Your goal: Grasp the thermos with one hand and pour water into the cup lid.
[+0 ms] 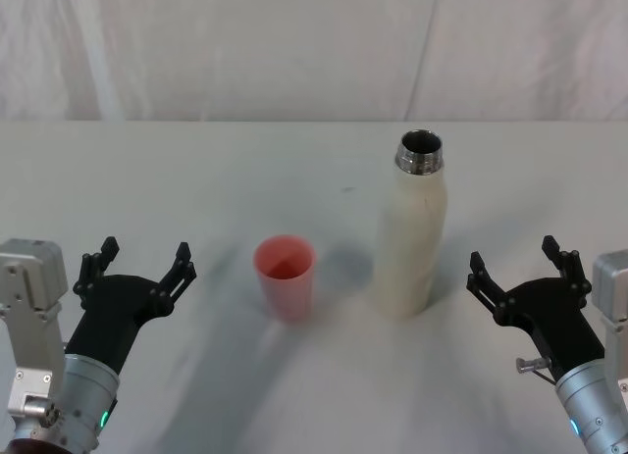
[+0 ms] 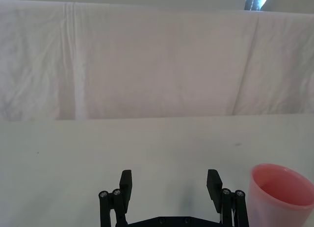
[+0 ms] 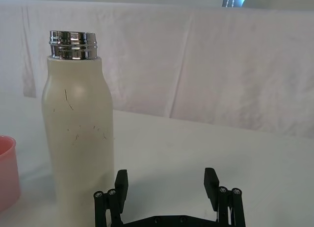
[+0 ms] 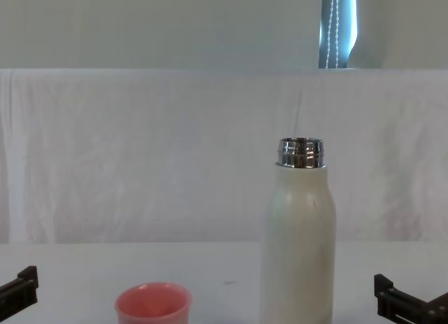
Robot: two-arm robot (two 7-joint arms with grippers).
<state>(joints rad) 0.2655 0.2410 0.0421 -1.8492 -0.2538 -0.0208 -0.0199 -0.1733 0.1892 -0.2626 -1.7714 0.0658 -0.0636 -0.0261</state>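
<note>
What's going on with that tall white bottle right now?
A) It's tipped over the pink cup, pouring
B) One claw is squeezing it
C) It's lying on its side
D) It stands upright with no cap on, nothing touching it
D: the thermos stands upright with its steel neck open, the cup lid beside it on the robot's left, while the left claw and the right claw are both open and apart from it.
</note>
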